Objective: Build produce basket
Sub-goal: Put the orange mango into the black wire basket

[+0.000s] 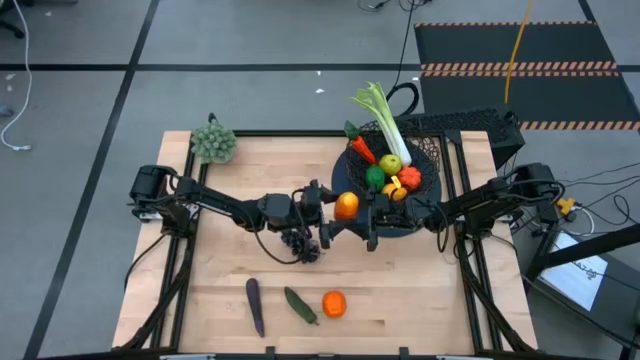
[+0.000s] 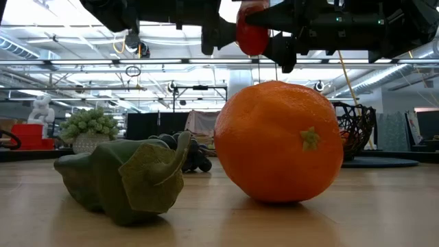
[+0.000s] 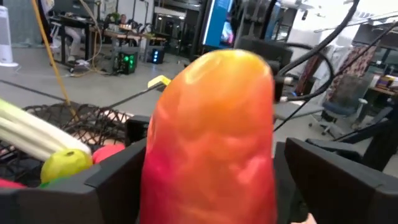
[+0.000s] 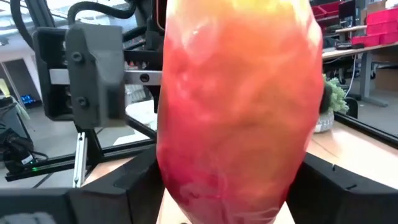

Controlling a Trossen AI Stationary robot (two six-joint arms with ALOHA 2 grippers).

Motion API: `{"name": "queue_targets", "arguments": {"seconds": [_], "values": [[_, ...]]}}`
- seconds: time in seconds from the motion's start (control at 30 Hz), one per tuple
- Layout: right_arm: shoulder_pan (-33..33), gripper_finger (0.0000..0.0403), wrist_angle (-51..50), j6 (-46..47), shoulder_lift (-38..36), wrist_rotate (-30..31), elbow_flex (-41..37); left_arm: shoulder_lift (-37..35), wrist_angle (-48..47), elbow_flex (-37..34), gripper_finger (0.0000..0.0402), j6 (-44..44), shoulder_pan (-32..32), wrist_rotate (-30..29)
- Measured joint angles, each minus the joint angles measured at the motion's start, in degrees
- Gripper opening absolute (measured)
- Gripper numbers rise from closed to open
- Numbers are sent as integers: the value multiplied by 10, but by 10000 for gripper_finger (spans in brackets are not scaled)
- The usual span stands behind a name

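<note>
A red and orange-yellow oval fruit hangs in the air over the table's middle, between my two grippers, which face each other. My right gripper comes from the table's right and is shut on the fruit. My left gripper comes from the left and stands open, one finger on either side of the same fruit. The black wire basket stands at the far right with a leek, a carrot, an apple and other produce in it. Dark grapes, an eggplant, a green pepper and an orange lie on the table. My right gripper pinches the fruit's two opposite sides between its two fingers, low on the fruit. The fingers come level from the table's right. The fruit stands upright in the hold, lifted clear of the table.
A grey-green bushy clump sits at the far left corner. The grapes lie just below my left gripper. The orange and the green pepper lie close to the near edge. Bare wood shows at the left and the near right.
</note>
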Motion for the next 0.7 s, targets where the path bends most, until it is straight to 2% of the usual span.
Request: {"name": "queue_targets", "arguments": {"seconds": [0.1, 0.2, 0.33, 0.53, 0.7], "values": [[-1, 267, -21, 1, -9, -10, 0, -26, -45, 0, 389, 3, 0, 3], [0, 269, -68, 0, -34, -10, -1, -65, -105, 0, 397, -4, 0, 0], [0, 266, -154, -13, -93, 0, 0, -125, -211, 0, 386, 6, 0, -13], [14, 264, -307, -81, -188, 78, -1, -205, -359, 1, 361, -15, 0, -23], [33, 264, -388, -166, -218, 103, -1, -222, -410, 0, 335, -41, -2, -23]]}}
